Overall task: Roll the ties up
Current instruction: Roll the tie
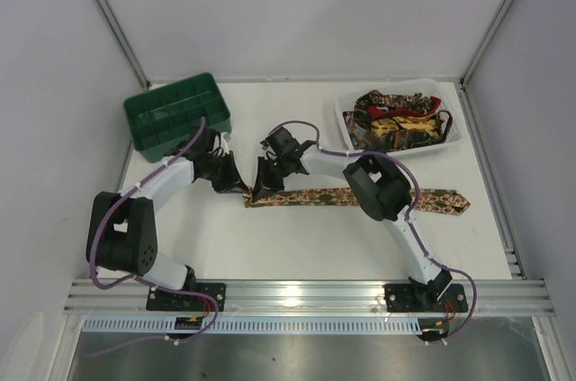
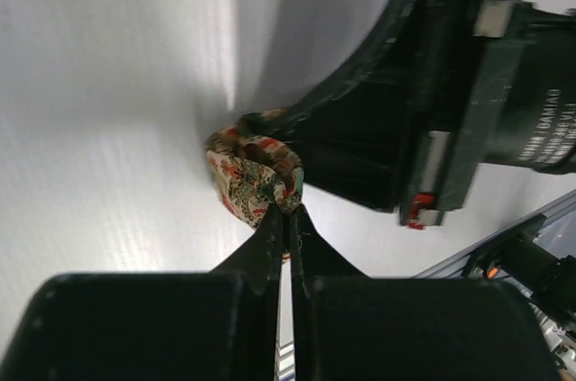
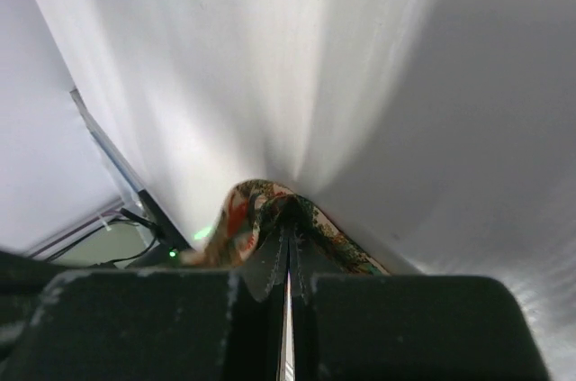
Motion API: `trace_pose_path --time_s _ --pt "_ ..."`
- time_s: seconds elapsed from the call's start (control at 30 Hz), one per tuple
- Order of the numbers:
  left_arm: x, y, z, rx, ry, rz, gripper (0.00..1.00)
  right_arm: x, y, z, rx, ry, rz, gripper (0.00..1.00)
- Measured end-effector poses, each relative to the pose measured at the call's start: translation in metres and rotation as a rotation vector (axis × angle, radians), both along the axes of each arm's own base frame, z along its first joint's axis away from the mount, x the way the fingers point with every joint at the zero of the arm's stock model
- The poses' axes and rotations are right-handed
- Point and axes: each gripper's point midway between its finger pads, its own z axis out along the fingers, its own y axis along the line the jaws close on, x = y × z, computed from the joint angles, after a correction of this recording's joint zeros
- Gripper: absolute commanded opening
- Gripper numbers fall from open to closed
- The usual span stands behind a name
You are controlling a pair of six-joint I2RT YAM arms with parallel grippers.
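Observation:
A floral tie (image 1: pixel 360 198) lies flat across the table, its wide pointed end at the right. Its left end is curled into a small roll (image 2: pixel 252 174). My left gripper (image 1: pixel 236 185) is shut on that roll, pinching its fabric at the fingertips (image 2: pixel 290 208). My right gripper (image 1: pixel 262 188) faces it from the other side and is shut on the same curled end (image 3: pixel 290 210); the tie trails off to the right (image 3: pixel 346 241). More ties (image 1: pixel 396 120) lie heaped in the white tray.
A green compartmented crate (image 1: pixel 177 115) stands at the back left, close behind the left arm. The white tray (image 1: pixel 346 120) stands at the back right. In the left wrist view the right arm's wrist (image 2: pixel 468 93) is off to the right of the roll.

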Motion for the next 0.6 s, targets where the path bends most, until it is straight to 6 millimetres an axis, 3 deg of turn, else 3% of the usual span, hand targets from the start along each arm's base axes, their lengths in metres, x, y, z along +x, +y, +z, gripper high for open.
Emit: trace_pose_path --time_s 0.2,0.4,0.6 --pt "-0.002 -0.027 0.005 -0.014 0.01 -0.024 0.01 -0.007 0.003 -0.001 0.041 0.051 -0.006 0.0" --pt "0.0 -0.029 0.004 -0.014 0.033 0.031 0.01 -0.01 -0.008 -0.001 0.082 0.119 -0.036 0.0" --pt "0.002 -0.025 0.002 0.008 0.033 0.059 0.0 -0.001 -0.021 0.005 0.072 0.113 -0.076 0.0"
